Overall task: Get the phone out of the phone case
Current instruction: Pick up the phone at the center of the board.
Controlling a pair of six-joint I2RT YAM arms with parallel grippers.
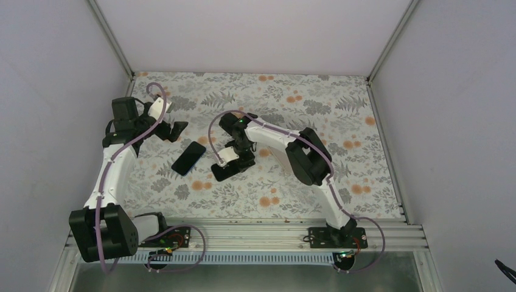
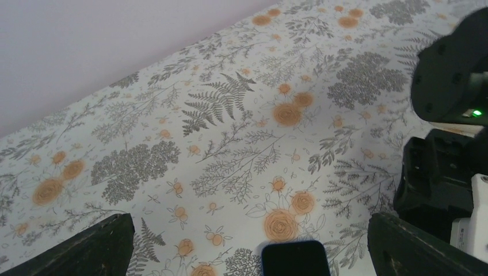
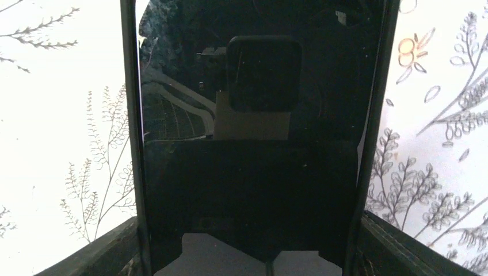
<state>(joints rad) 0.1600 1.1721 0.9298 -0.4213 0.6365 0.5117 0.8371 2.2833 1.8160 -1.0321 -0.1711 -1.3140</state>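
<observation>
A black phone (image 1: 228, 171) lies on the flowered table under my right gripper (image 1: 234, 159). In the right wrist view the phone (image 3: 253, 172) fills the space between the fingers (image 3: 397, 247). They press on its two long sides, where a thin dark rim (image 3: 129, 115) runs that looks like the phone case. The gripper (image 3: 247, 253) is shut on it. A second black phone (image 1: 188, 157) lies to the left; its top end shows in the left wrist view (image 2: 295, 259). My left gripper (image 1: 176, 129) (image 2: 247, 253) hangs open and empty above and behind it.
The flowered table cover (image 1: 316, 103) is walled by white panels on the left, back and right. An aluminium rail (image 1: 261, 234) with both arm bases runs along the near edge. The right arm's wrist (image 2: 449, 144) stands close to the right of my left gripper.
</observation>
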